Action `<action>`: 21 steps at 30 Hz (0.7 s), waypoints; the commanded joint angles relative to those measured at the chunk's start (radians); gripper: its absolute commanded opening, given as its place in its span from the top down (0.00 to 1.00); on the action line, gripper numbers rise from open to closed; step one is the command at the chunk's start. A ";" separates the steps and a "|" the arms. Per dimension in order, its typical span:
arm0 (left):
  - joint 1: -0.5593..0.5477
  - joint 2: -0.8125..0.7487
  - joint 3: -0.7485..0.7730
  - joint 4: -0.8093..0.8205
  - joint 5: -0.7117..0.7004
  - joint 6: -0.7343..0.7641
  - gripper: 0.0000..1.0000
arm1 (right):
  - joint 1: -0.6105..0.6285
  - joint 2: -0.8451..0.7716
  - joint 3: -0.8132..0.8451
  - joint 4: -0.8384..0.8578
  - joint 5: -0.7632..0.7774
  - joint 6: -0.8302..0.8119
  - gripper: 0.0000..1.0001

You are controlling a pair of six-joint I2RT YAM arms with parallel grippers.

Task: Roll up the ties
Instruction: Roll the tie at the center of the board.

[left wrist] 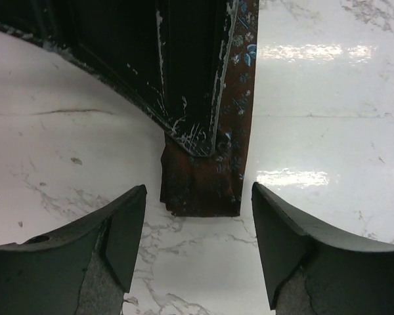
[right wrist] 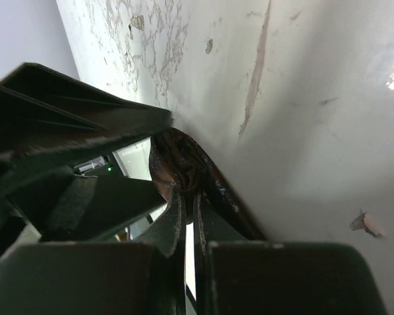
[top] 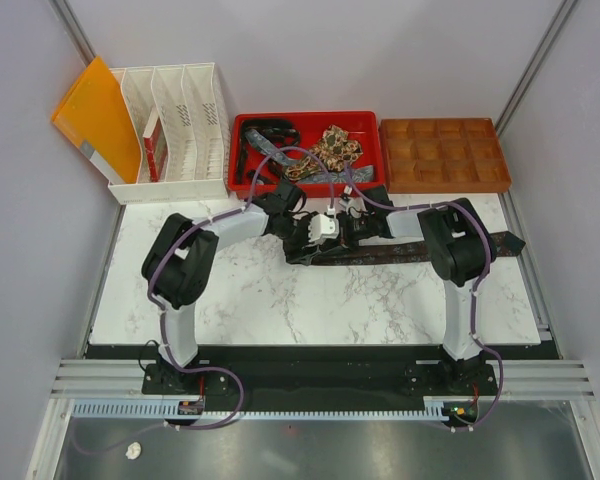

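- A brown tie (top: 420,250) with a small blue pattern lies flat along the marble table (top: 260,300). It runs from the middle out to the right edge.
- Its left end (left wrist: 200,190) is a short, folded-looking stub lying just beyond the left gripper (left wrist: 198,190) and in line with the gap between the jaws.
- The left gripper's jaws are spread wide. Both fingers (left wrist: 128,226) are clear of the cloth and hold nothing.
- The right gripper (right wrist: 187,197) reaches in from the right, its jaws pinched together on the tie close to that stub, where the cloth bulges up at the fingertips.
- At the far edge, a red tray (top: 305,117) holds a speckled tie (top: 335,148) and darker ones.
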 commanded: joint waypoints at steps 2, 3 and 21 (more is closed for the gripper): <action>-0.041 0.049 0.063 0.027 -0.060 0.067 0.30 | -0.016 0.103 -0.052 -0.075 0.162 -0.021 1.00; -0.047 0.056 0.067 0.027 -0.068 0.070 0.30 | -0.016 0.103 -0.056 -0.063 0.157 -0.011 1.00; -0.053 0.086 0.057 -0.091 -0.129 0.161 0.82 | -0.022 0.018 -0.052 0.019 0.119 0.064 0.75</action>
